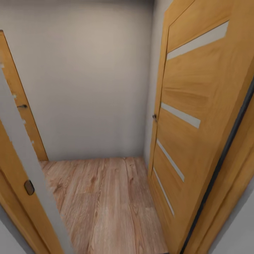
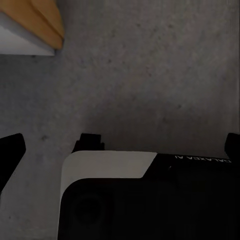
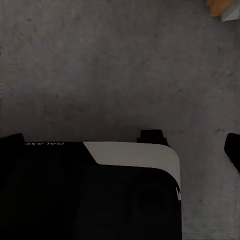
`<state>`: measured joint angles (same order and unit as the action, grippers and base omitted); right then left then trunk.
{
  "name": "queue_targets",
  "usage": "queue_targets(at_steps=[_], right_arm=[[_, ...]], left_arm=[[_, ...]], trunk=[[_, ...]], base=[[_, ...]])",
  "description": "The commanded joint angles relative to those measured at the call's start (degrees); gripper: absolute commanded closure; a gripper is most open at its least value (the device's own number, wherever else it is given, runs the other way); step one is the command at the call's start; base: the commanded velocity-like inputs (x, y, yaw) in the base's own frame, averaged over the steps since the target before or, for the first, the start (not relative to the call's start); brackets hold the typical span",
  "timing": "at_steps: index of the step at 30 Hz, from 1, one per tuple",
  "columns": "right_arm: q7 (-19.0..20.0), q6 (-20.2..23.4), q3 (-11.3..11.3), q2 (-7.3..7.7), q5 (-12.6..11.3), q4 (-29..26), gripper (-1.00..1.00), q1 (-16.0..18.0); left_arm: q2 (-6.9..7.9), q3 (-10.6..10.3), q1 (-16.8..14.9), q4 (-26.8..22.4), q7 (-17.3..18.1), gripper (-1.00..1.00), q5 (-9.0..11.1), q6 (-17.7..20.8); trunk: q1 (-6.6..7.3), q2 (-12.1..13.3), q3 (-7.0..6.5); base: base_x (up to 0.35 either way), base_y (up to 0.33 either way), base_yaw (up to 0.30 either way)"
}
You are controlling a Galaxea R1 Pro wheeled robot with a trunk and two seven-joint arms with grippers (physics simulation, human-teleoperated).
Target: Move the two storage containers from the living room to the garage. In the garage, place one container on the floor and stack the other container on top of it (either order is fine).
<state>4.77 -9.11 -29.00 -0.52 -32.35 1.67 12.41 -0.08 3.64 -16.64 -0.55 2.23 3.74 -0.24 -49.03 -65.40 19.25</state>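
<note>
**A:** What stands ahead of the robot?

**B:** A narrow passage with a light wood plank floor (image 1: 106, 204), closed off by a plain pale grey wall (image 1: 84, 81). On the robot's right is an open honey-coloured wooden door with slanted pale inset strips (image 1: 197, 116), a small dark handle at its far edge. On the left are the edge of a second wooden door (image 1: 21, 106) and a pale grey door frame (image 1: 24, 158).

**A:** And the orange-red storage bins: where are they, and which way do their long axes run?

**B:** No bin can be made out from here, so their place and heading cannot be told. What can be placed is the floor of the garage: both wrist views look down on the dark grey mottled concrete floor (image 2: 150, 75), while the plank boards lie ahead in the head view.

**A:** How are the arms posed?

**B:** Both wrists point at the concrete. In the left wrist view the robot's black-and-white base (image 2: 145, 195) lies beneath the camera, and a corner of orange wood and white trim (image 2: 35, 25) lies on the concrete beyond it. The right wrist view shows the same base and a small corner of orange wood.

**A:** The jaws?

**B:** For the left gripper (image 2: 122, 150), dark finger ends sit at opposite edges of its wrist view, wide apart, holding nothing. For the right gripper (image 3: 122, 145), likewise spread and empty.
</note>
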Motion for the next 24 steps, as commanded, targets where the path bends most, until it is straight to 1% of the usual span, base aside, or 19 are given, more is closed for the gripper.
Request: queue_targets(at_steps=[1, 8, 11, 15, 24], right_arm=[[0.33, -0.30, -0.35, -0.02, -0.61, 0.18, -1.00, 0.07], [0.33, -0.25, -0.35, -0.01, -0.61, 0.18, -1.00, 0.07], [0.33, -0.22, -0.35, -0.02, -0.61, 0.18, -1.00, 0.07], [0.33, -0.28, -0.35, -0.03, -0.61, 0.18, -1.00, 0.07], [0.33, -0.30, -0.35, -0.01, -0.61, 0.18, -1.00, 0.07]], left_arm=[[0.00, 0.33, -0.04, 0.03, 0.23, -1.00, 0.39, -0.02], [0.00, 0.32, -0.04, 0.03, 0.23, -1.00, 0.39, -0.02], [0.00, 0.32, -0.04, 0.03, 0.23, -1.00, 0.39, -0.02], [0.00, 0.34, -0.03, 0.03, 0.23, -1.00, 0.39, -0.02], [0.00, 0.36, -0.03, 0.03, 0.23, -1.00, 0.39, -0.02]], trunk=[[-0.03, -0.03, 0.06], [-0.03, -0.03, 0.06], [-0.03, -0.03, 0.06], [-0.03, -0.03, 0.06], [-0.03, -0.03, 0.06]], base=[[0.314, 0.000, 0.000], [0.314, 0.000, 0.000], [0.232, 0.000, 0.000], [0.074, 0.000, 0.101], [0.008, 0.000, 0.230]])
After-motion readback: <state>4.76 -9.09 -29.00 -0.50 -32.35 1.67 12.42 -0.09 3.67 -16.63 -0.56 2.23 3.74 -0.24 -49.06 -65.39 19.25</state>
